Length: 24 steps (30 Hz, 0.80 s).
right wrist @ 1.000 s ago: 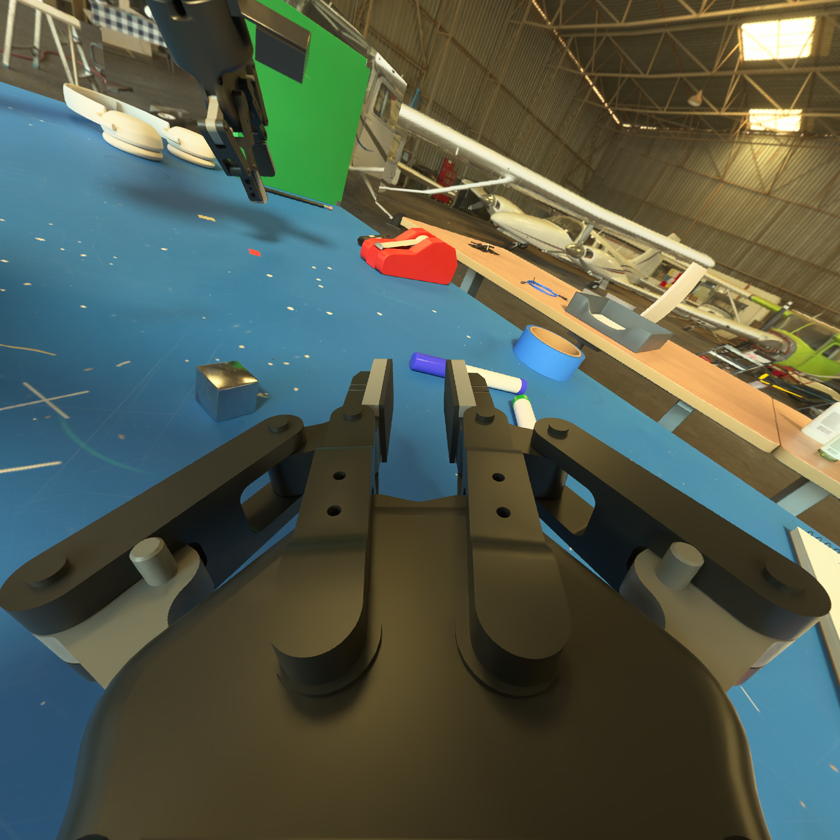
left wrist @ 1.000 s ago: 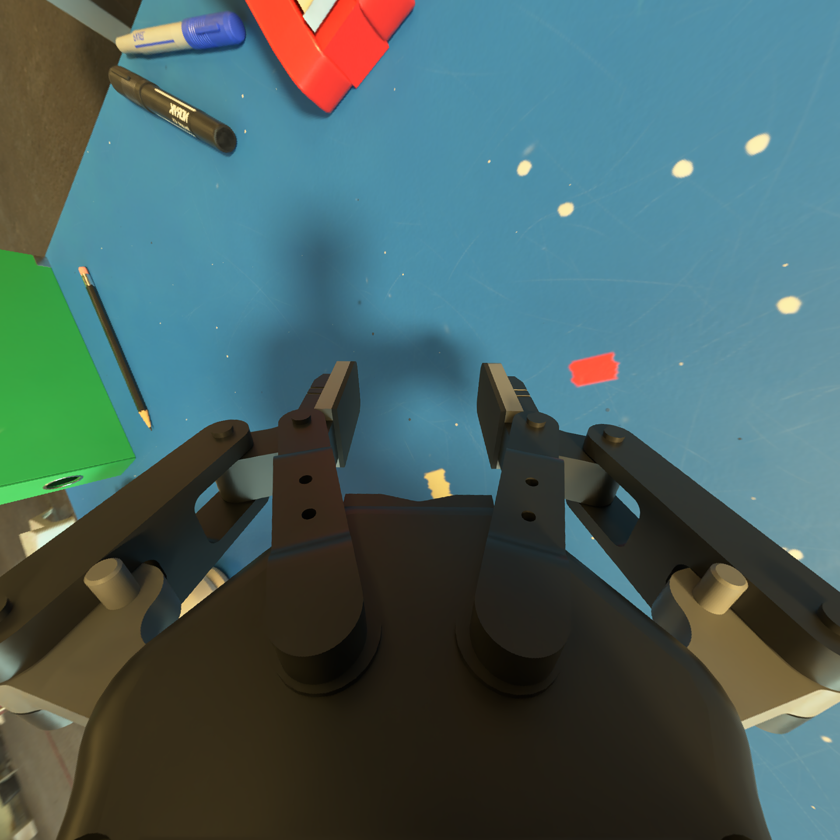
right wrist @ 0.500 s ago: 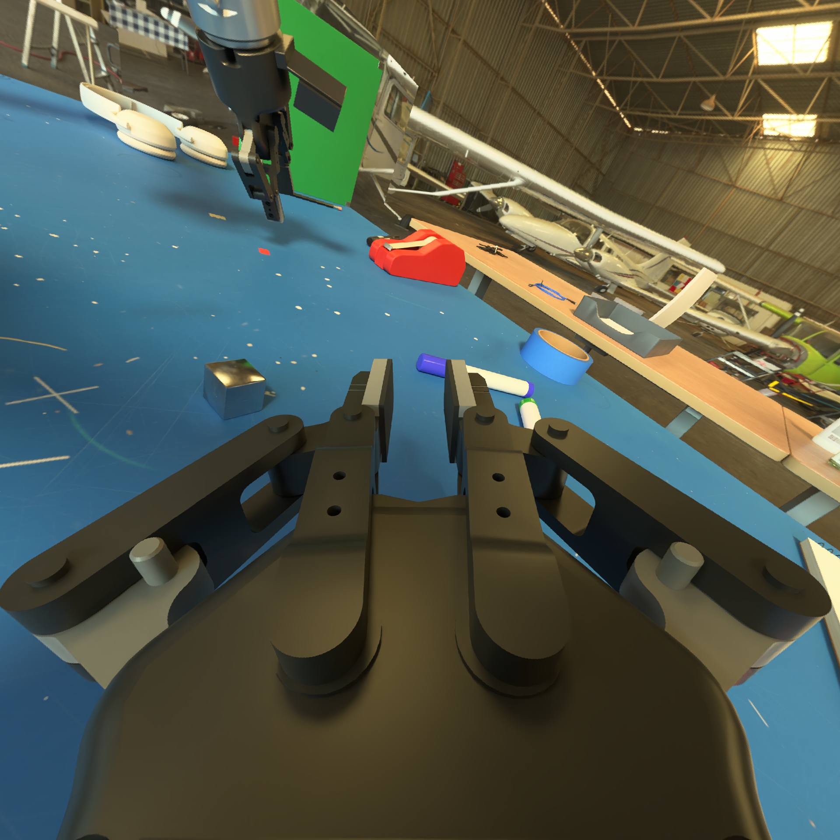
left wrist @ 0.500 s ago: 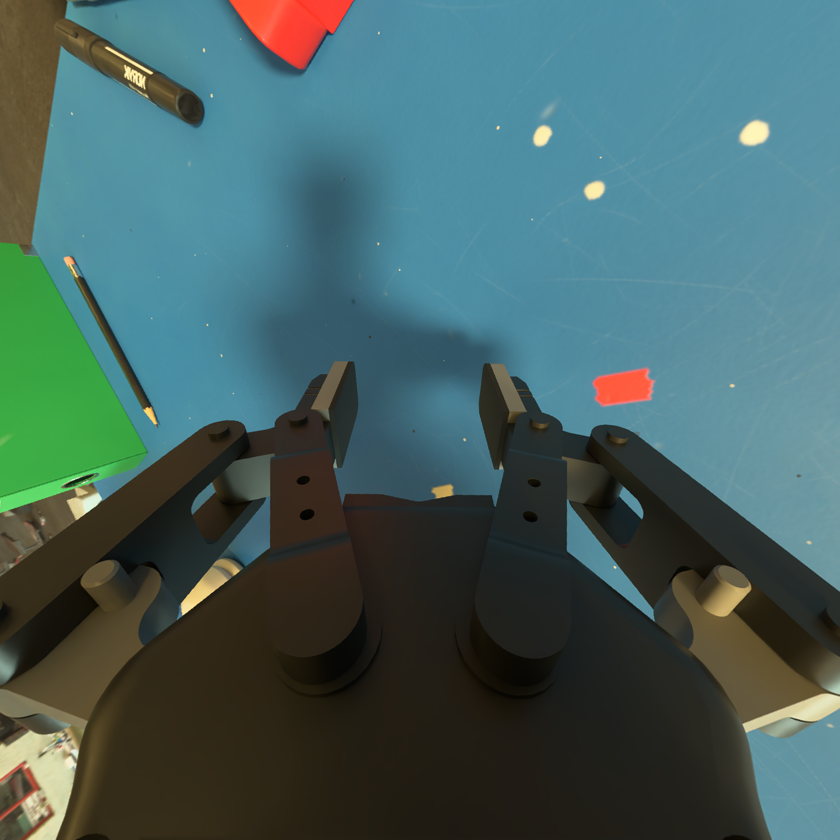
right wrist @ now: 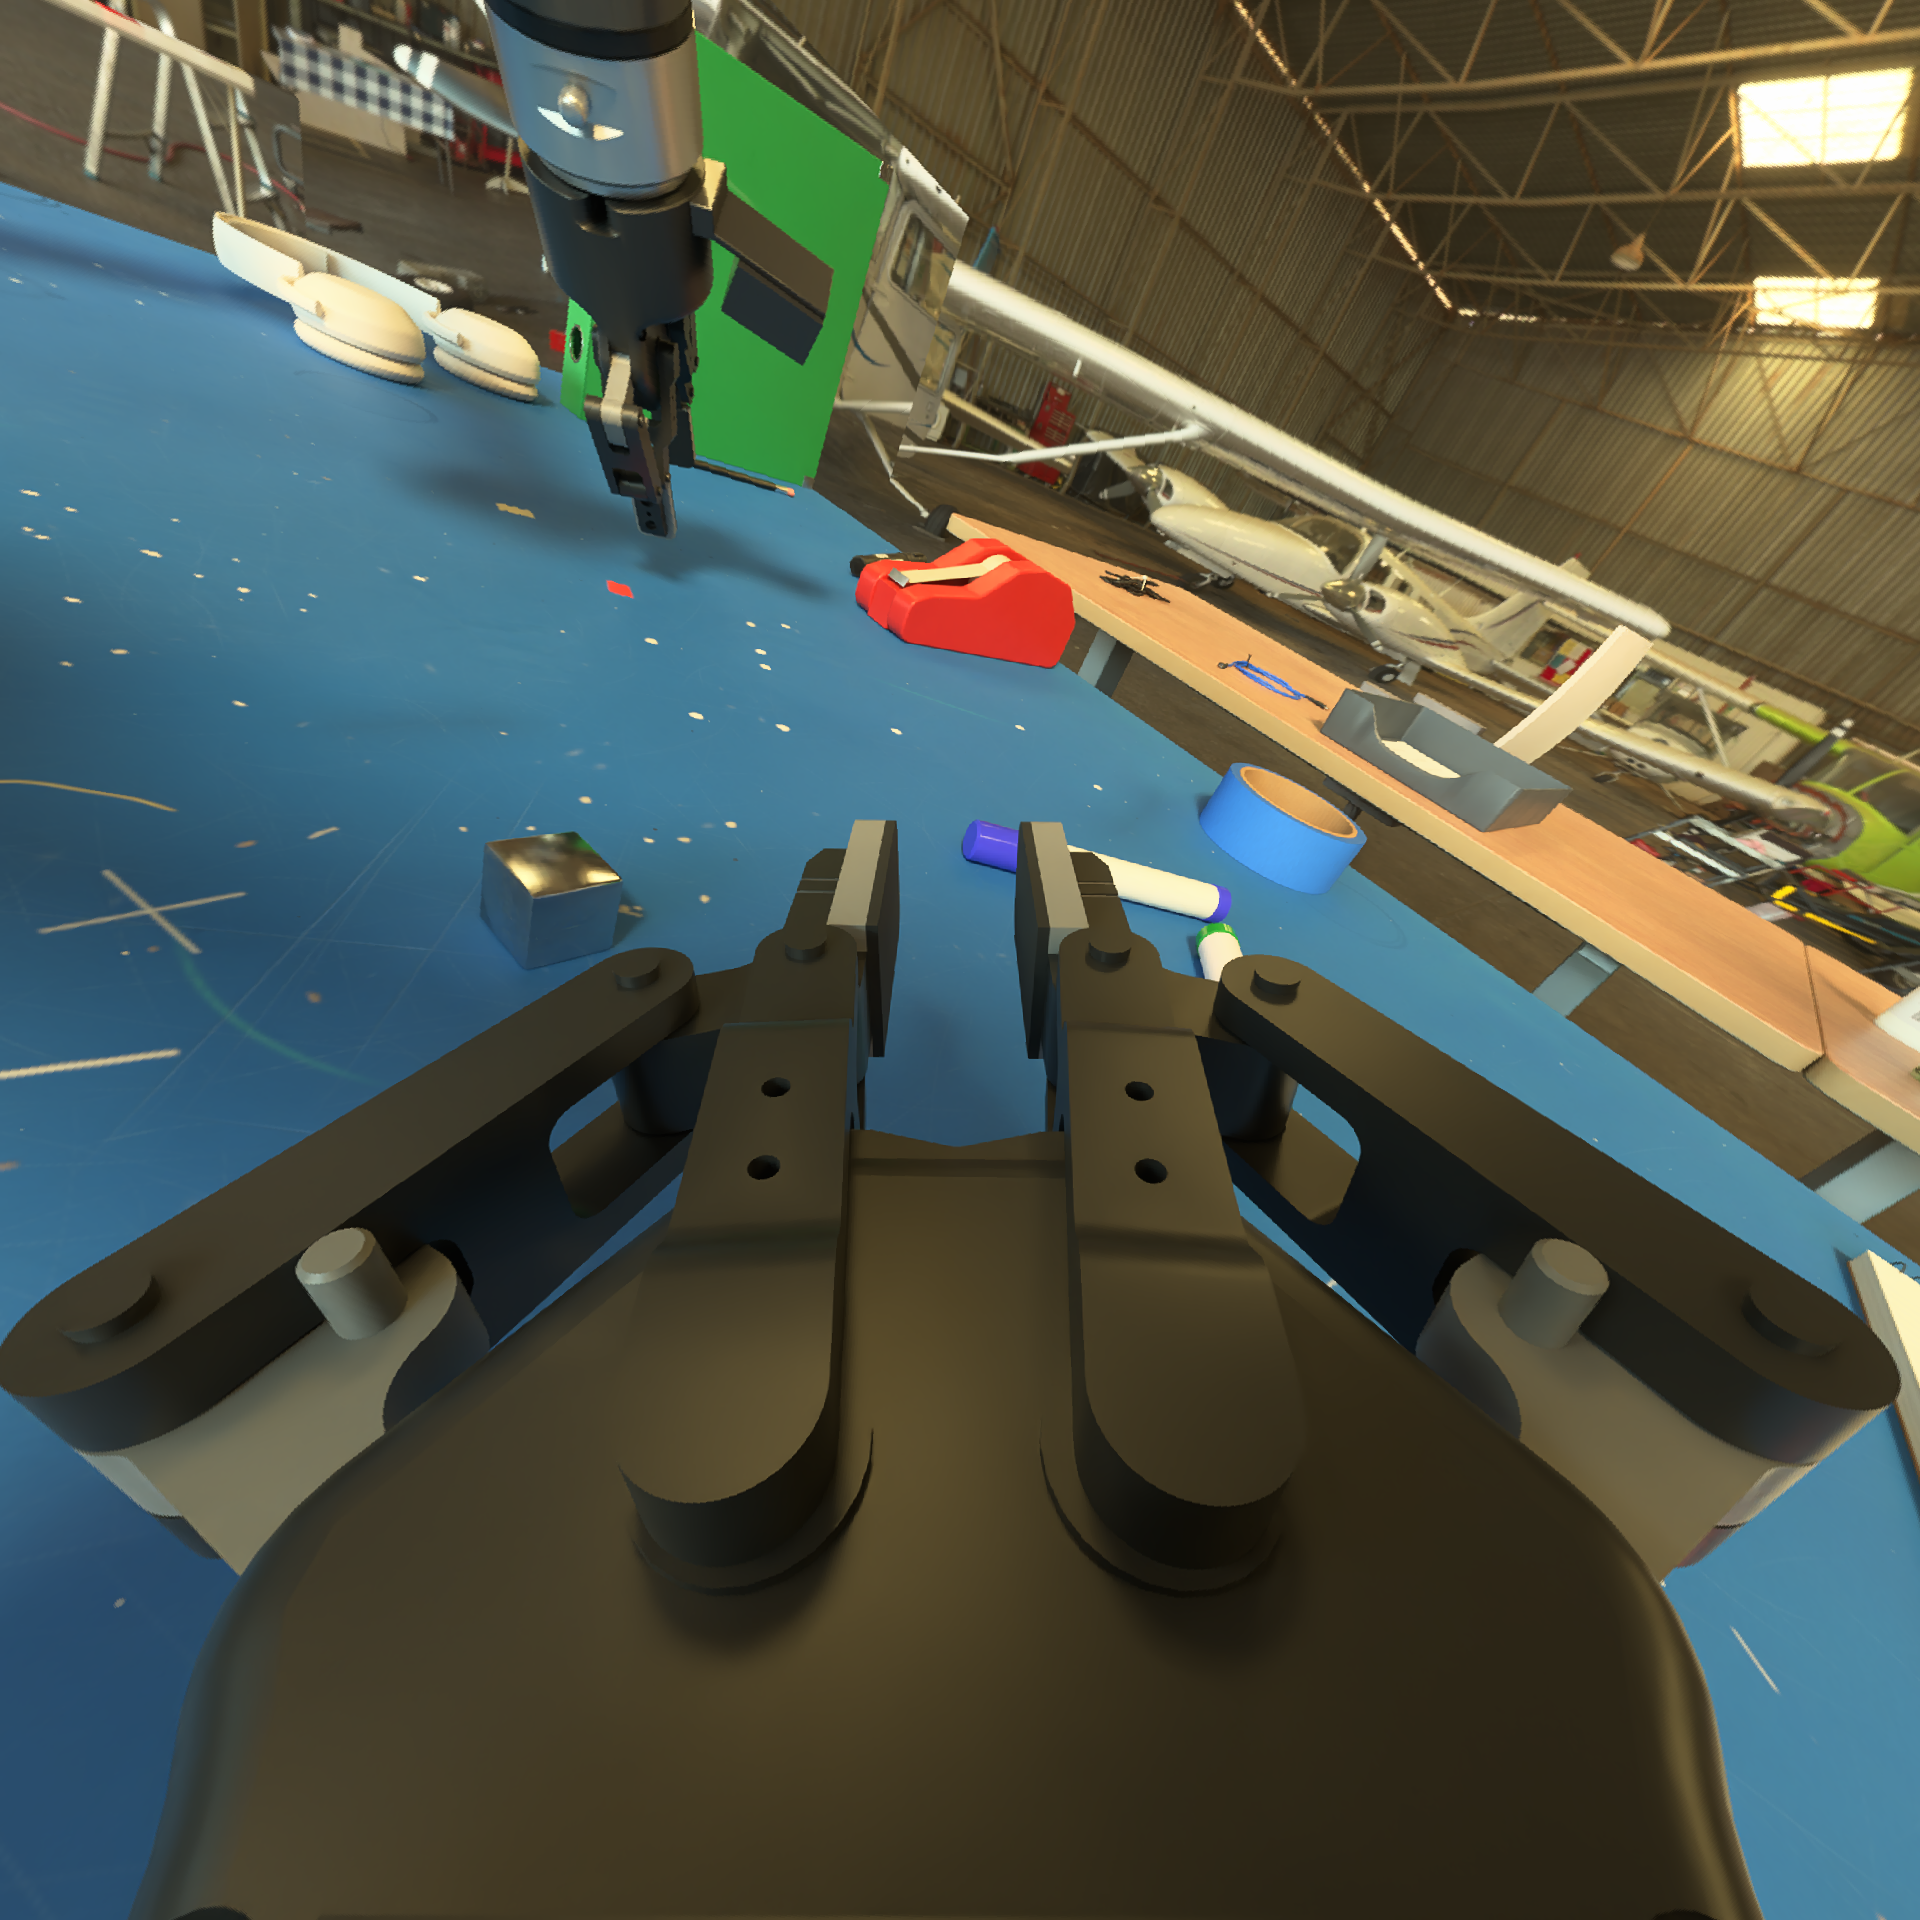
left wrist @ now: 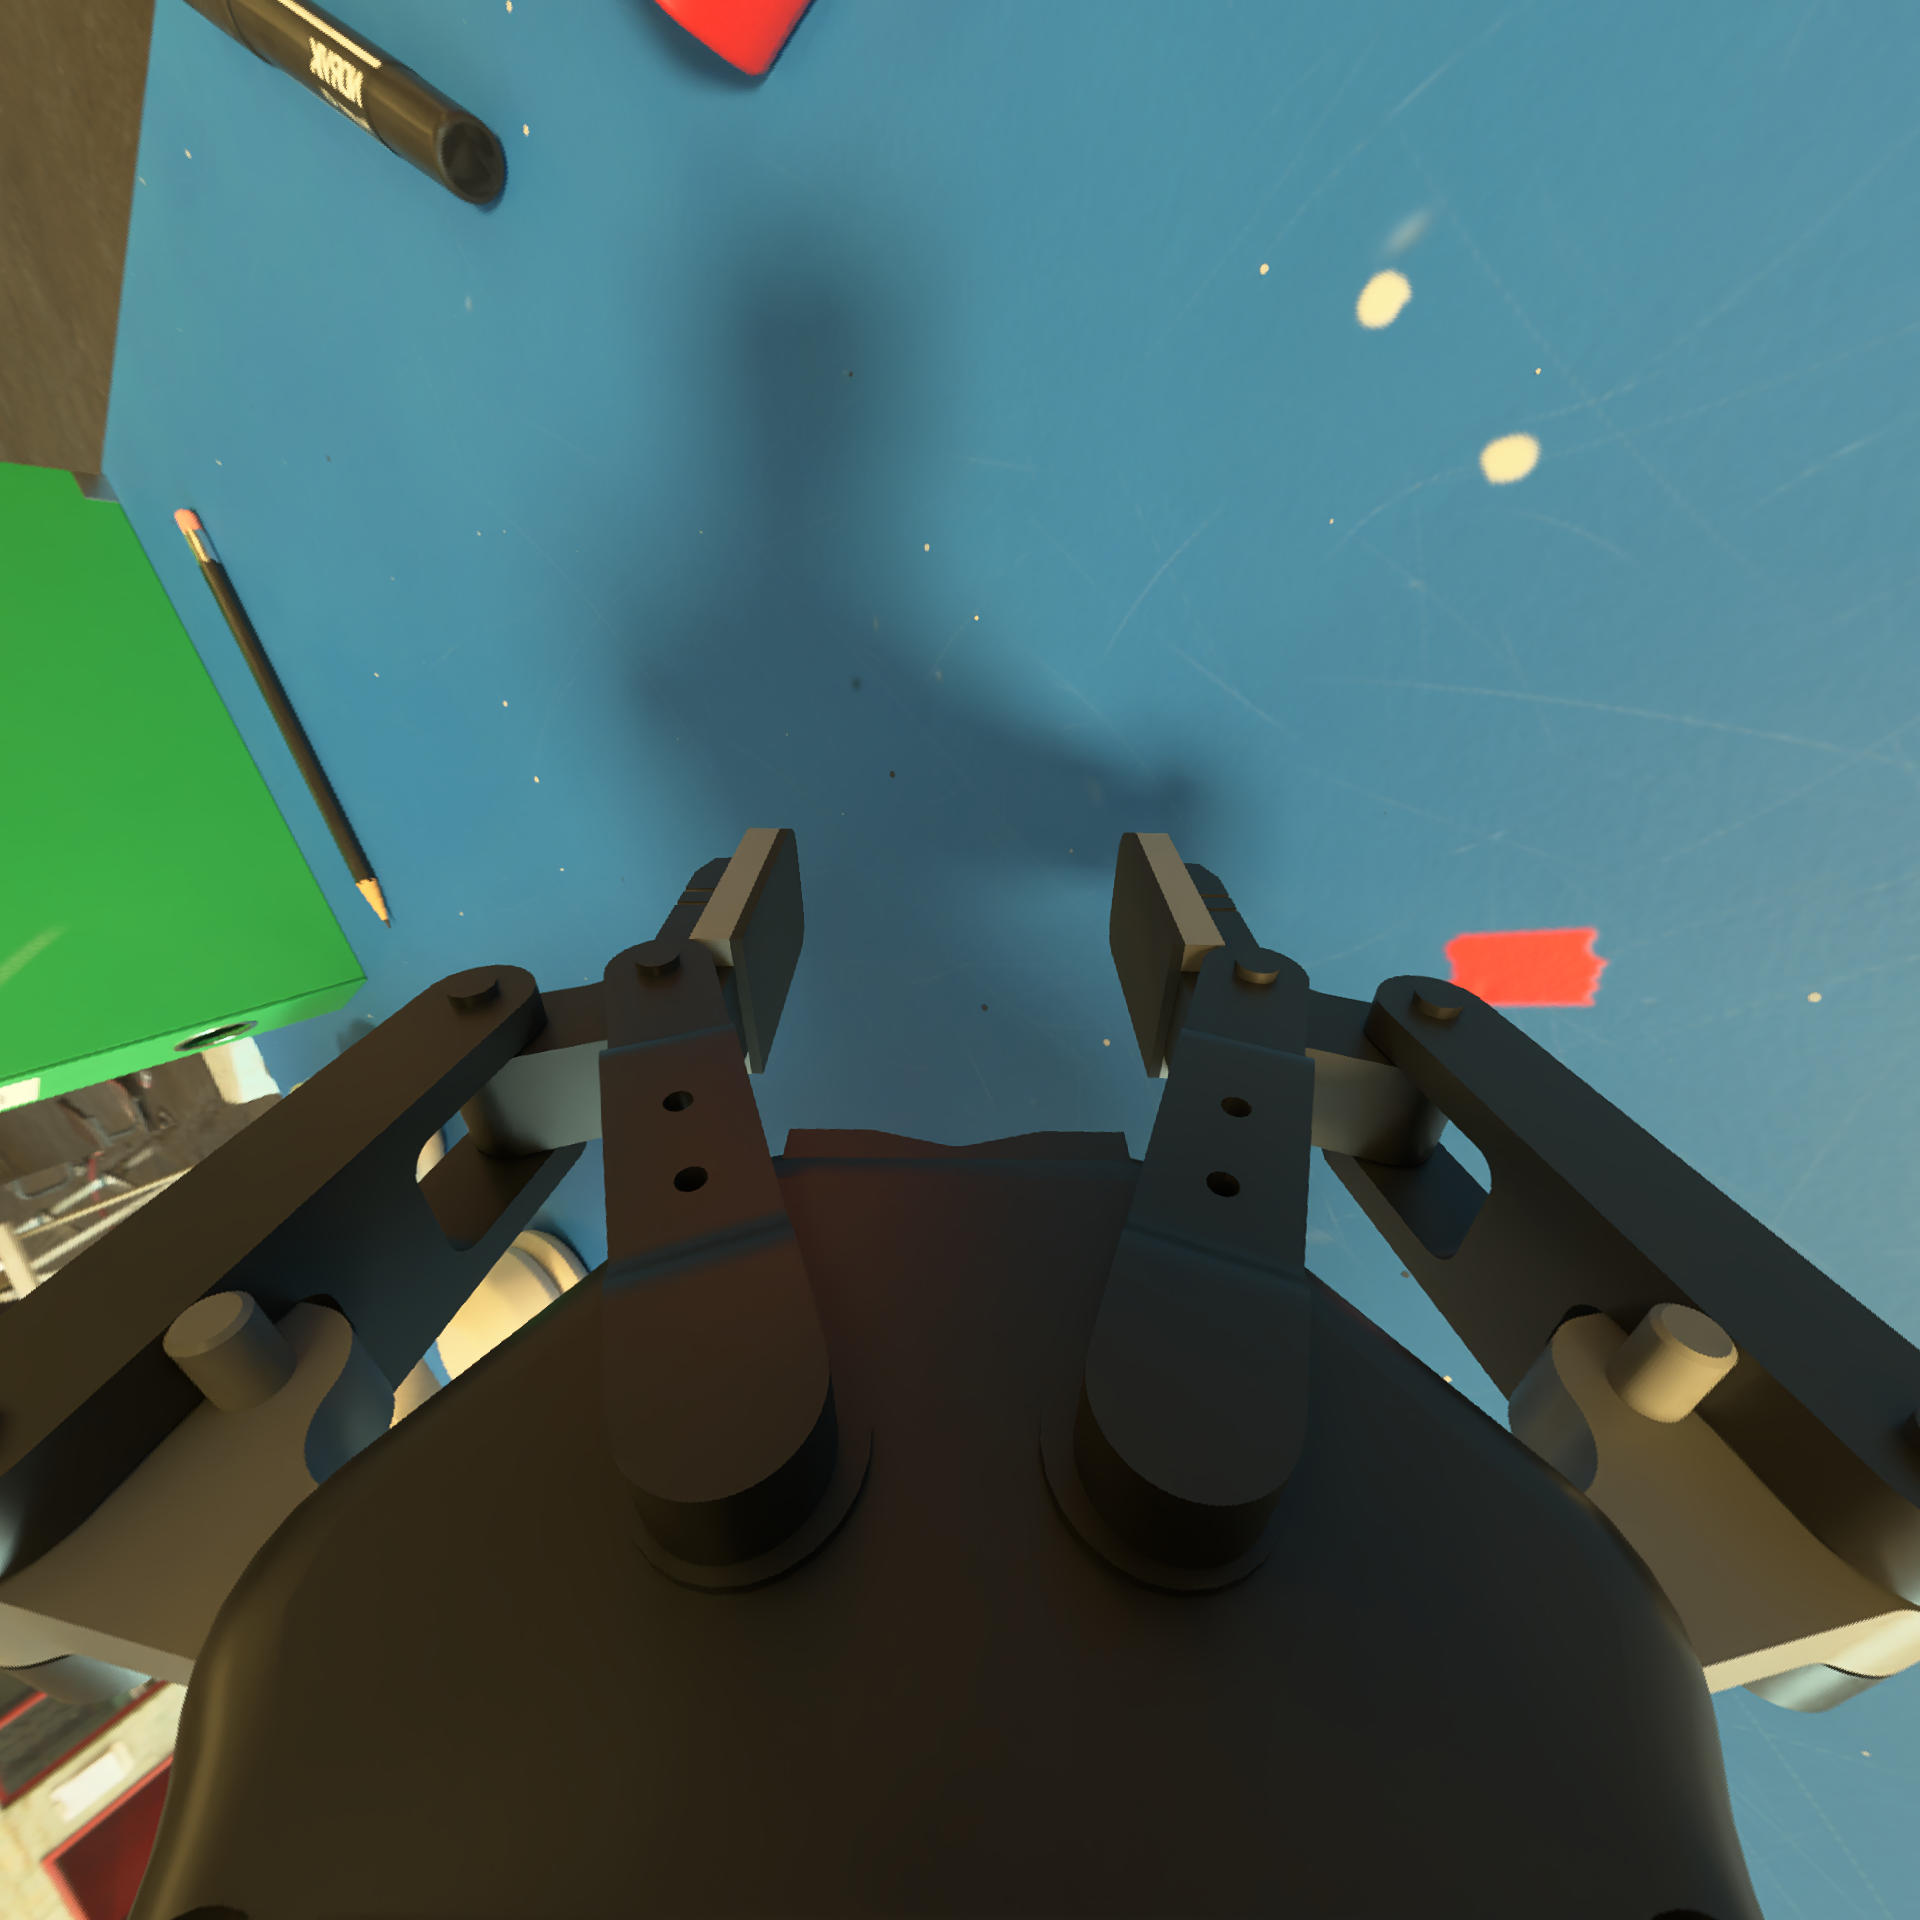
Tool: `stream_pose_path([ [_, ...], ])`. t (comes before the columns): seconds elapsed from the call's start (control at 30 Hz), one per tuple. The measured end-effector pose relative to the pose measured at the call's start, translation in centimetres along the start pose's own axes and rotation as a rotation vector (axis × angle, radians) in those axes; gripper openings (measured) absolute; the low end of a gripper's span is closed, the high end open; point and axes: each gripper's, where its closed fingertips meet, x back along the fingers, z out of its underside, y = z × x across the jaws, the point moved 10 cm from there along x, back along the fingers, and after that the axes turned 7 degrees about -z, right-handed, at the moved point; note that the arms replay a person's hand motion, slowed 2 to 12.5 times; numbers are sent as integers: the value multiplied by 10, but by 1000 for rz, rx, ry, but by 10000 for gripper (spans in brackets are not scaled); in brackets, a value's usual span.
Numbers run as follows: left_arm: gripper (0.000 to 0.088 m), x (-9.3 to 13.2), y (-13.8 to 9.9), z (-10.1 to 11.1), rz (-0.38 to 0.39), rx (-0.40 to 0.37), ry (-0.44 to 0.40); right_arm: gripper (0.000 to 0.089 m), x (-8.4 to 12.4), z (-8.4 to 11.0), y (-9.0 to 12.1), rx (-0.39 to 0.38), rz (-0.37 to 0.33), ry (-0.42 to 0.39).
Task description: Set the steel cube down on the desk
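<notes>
The steel cube (right wrist: 551, 894) is a shiny metal block that rests on the blue desk (right wrist: 312, 675), left of and a little beyond my right gripper (right wrist: 956, 883). That gripper hovers above the desk with its jaws a narrow gap apart and nothing between them. My left gripper (left wrist: 956, 914) is open and empty, pointing down at bare desk (left wrist: 1143, 468). It also shows in the right wrist view (right wrist: 644, 488), far beyond the cube. The cube is not in the left wrist view.
A green box (left wrist: 135, 779), a pencil (left wrist: 281, 717) and a black marker (left wrist: 384, 104) lie left of the left gripper. A red tape dispenser (right wrist: 966, 603), a blue tape roll (right wrist: 1283, 826) and two markers (right wrist: 1101, 868) lie right of the cube near the desk's edge.
The left arm has shifted across the desk; the marker and red dispenser slid toward the top of its view. The right wrist view has drifted slightly. The cube has stayed put and the right jaws kept their gap, while the left jaws opened a little wider.
</notes>
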Motion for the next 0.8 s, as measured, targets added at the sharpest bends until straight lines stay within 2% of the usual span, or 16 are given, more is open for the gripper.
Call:
stream_pose_path([
  [0.3,569,-8,2,-5,48,70,31,206,-1,0,1,-2,-9,-4],
  [0.8,571,-15,5,-9,50,98,66,206,-3,0,2,3,-25,-2],
])
